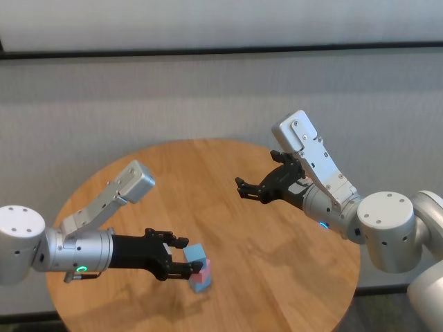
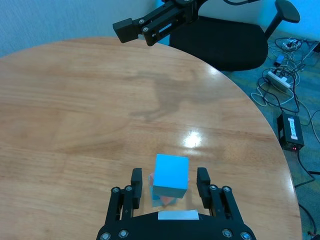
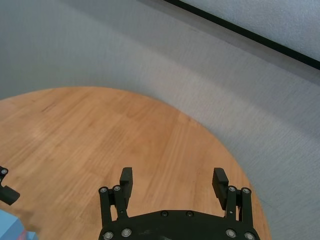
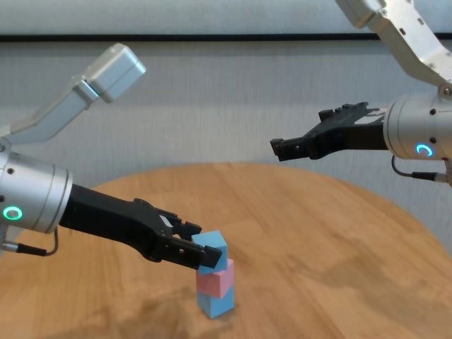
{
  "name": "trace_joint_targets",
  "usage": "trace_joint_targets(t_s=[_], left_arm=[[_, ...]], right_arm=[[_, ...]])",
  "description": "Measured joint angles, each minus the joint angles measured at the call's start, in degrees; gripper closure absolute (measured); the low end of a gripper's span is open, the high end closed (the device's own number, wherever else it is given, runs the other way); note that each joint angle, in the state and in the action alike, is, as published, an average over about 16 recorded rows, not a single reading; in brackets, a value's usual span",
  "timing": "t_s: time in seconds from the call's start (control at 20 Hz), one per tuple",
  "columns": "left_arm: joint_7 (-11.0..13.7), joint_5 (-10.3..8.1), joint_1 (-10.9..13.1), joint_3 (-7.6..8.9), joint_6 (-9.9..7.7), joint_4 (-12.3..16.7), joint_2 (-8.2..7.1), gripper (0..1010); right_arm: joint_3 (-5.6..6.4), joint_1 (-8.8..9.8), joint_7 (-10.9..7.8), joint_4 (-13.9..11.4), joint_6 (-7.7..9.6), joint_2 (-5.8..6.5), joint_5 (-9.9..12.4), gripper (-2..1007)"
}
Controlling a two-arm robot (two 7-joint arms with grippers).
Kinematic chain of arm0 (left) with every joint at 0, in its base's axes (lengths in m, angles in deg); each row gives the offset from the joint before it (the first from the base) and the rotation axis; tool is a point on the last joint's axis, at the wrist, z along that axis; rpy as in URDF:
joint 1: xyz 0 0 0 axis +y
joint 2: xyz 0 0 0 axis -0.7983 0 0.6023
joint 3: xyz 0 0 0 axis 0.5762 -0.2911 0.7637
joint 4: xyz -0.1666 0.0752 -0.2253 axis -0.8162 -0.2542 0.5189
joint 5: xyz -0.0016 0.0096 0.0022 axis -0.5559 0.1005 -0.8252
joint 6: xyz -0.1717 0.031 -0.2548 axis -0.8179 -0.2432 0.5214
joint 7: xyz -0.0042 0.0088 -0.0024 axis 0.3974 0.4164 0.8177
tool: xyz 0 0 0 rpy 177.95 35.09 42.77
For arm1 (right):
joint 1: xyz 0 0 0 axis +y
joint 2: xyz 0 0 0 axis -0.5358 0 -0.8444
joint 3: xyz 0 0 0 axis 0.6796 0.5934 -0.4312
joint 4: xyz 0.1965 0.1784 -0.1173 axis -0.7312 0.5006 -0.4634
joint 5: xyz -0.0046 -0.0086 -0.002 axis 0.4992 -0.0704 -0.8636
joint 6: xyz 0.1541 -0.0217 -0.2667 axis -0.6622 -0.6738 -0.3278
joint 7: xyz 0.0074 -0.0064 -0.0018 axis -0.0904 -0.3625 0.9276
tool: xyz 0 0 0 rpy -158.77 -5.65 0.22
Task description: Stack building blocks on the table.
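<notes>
Three building blocks stand stacked on the round wooden table (image 1: 277, 263), near its front: a light blue cube (image 4: 215, 303) at the bottom, a pink one (image 4: 216, 280) on it and a light blue one (image 4: 214, 248) on top, turned slightly. My left gripper (image 2: 169, 180) straddles the top cube (image 2: 171, 172). It is open, with a small gap showing on each side between finger and cube. My right gripper (image 1: 243, 190) hangs open and empty above the far right part of the table, well away from the stack.
A grey wall runs behind the table. Beyond the table's edge the left wrist view shows a black office chair (image 2: 220, 40), a power strip with cables (image 2: 280, 80) and a black adapter (image 2: 291, 131) on the floor.
</notes>
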Motion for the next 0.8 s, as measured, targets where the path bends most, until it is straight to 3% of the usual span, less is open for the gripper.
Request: trace_joint_targets(t_s=[0.4,0.8], left_arm=[[-0.17,-0.39,0.4,0.57,0.36,0.34,-0.17,98],[-1.09,-2.45,1.6,2.76,1.25,1.02,-0.54,12]], right_arm=[[0.0,0.0,0.0,0.0,0.0,0.0,0.0,0],[0.0,0.0,0.0,0.0,0.0,0.0,0.0,0]])
